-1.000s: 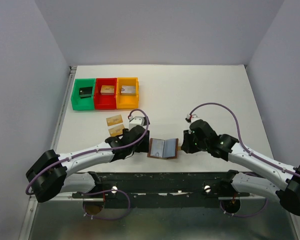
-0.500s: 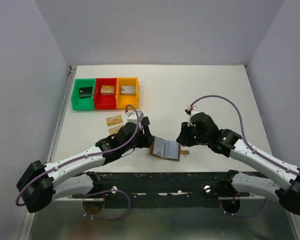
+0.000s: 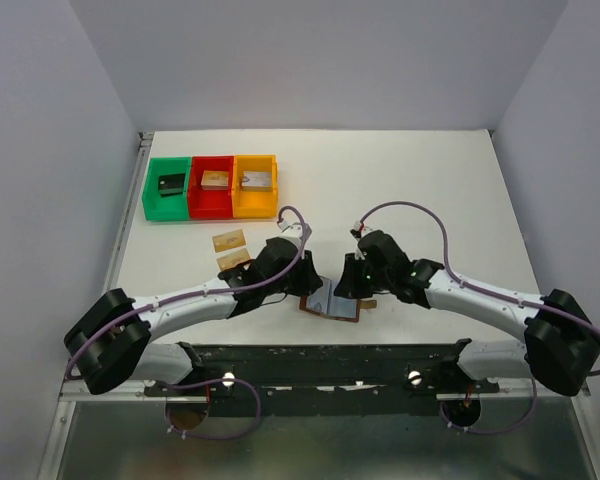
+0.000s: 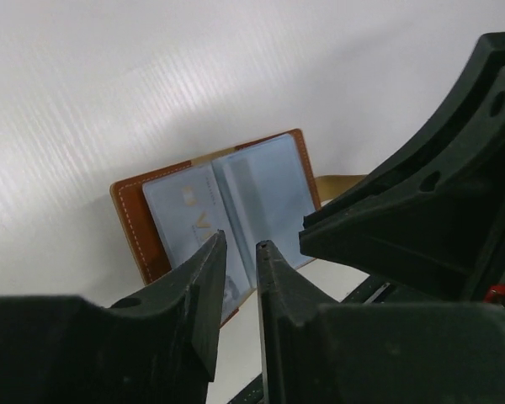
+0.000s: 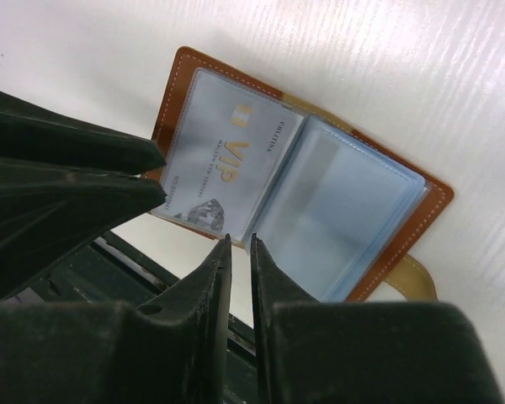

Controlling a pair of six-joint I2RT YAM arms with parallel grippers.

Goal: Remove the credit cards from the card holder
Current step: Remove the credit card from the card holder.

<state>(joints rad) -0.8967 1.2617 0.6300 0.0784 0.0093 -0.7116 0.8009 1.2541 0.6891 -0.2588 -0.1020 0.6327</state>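
Note:
The card holder (image 3: pixel 326 304) lies open on the table near the front edge, a brown leather wallet (image 5: pixel 183 84) with pale blue pockets. A whitish credit card (image 5: pixel 227 160) marked VIP sits in one pocket (image 4: pixel 189 219). Two tan-gold credit cards (image 3: pixel 228 241) (image 3: pixel 233 262) lie on the table to its left. My left gripper (image 3: pixel 308 283) (image 4: pixel 238 246) and right gripper (image 3: pixel 348 285) (image 5: pixel 240 241) meet over the wallet's fold from opposite sides. Each stands open by a narrow slit with nothing between its fingers. Whether the tips touch the wallet I cannot tell.
Green (image 3: pixel 150 197), red (image 3: pixel 211 208) and orange (image 3: pixel 255 209) bins stand in a row at the back left, each with a card inside. The wallet's tan snap tab (image 5: pixel 417 278) sticks out on the right side. The table's front edge and a dark rail run just below the wallet.
Both arms have swung inward until their grippers meet over the wallet. Both pairs of jaws have narrowed, the left one most. The wallet has shifted slightly.

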